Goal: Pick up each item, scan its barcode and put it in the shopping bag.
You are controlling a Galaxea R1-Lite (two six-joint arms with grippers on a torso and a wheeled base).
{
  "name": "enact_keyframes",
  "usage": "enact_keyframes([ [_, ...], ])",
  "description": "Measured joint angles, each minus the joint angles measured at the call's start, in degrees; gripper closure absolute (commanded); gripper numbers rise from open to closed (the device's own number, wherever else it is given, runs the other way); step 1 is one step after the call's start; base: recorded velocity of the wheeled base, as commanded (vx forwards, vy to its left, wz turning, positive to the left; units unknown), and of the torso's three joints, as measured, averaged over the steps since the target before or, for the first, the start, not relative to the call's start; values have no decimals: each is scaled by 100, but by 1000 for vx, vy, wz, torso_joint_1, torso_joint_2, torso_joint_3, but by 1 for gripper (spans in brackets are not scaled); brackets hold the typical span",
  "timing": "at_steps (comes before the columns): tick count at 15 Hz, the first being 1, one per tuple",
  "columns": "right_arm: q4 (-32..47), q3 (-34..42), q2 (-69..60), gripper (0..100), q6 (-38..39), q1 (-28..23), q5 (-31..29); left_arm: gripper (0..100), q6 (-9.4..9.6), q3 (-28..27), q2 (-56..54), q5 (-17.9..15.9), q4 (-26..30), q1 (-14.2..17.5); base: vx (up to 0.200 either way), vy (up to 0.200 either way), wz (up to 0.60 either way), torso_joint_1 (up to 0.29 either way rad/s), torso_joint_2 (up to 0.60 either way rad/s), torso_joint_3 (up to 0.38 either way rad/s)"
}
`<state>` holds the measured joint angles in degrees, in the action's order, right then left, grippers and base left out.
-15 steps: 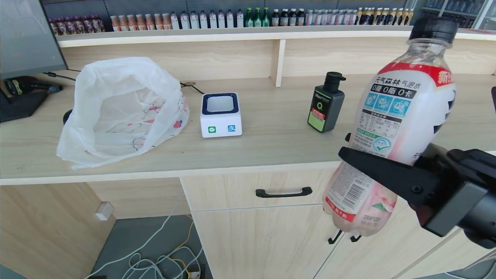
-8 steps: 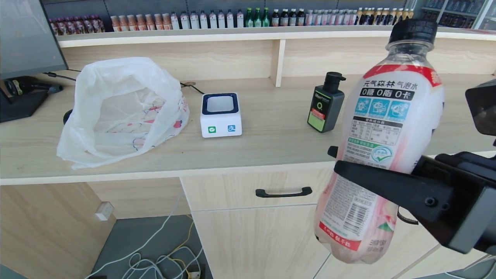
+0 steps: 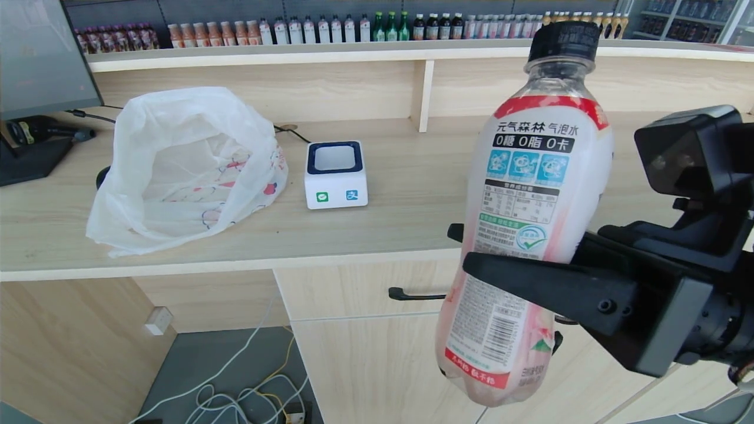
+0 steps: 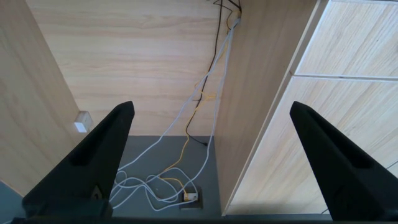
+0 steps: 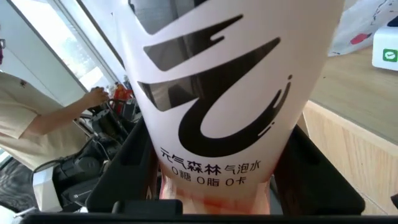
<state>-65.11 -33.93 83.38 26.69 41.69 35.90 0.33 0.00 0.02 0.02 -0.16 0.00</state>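
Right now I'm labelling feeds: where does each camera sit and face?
Head view: on the head, facing forward-down at the wooden counter; right pincer grips the black-capped pink plastic bottle.
Left wrist view: on that wrist, facing floor cables; open left pincer frames them.
Right wrist view: on that wrist, facing along the bottle between its pincer fingers.
Shared: head and right wrist show bottle, white plastic bag, white cube scanner.

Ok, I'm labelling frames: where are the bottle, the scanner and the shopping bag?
bottle [image 3: 530, 194], head view, on its label.
scanner [image 3: 336, 191], head view, front face.
shopping bag [image 3: 177, 112], head view, upper back wall.
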Motion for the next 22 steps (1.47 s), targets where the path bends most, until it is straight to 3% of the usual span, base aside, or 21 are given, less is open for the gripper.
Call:
enact_keyframes([
  [3, -30, -221, 239, 100, 167, 130, 6, 0, 0, 0, 0, 2, 0, 0, 0, 0, 0, 0, 0, 0],
  [8, -931, -258, 691, 100, 653, 266, 30, 0, 2, 0, 0, 2, 0, 0, 0, 0, 0, 0, 0, 0],
  [11, -956, -168, 798, 100, 655, 271, 362, 0, 0, 0, 0, 5, 0, 0, 0, 0, 0, 0, 0, 0],
  [22, -1145, 13, 835, 100, 796, 266, 378, 0, 0, 0, 0, 5, 0, 0, 0, 0, 0, 0, 0, 0],
])
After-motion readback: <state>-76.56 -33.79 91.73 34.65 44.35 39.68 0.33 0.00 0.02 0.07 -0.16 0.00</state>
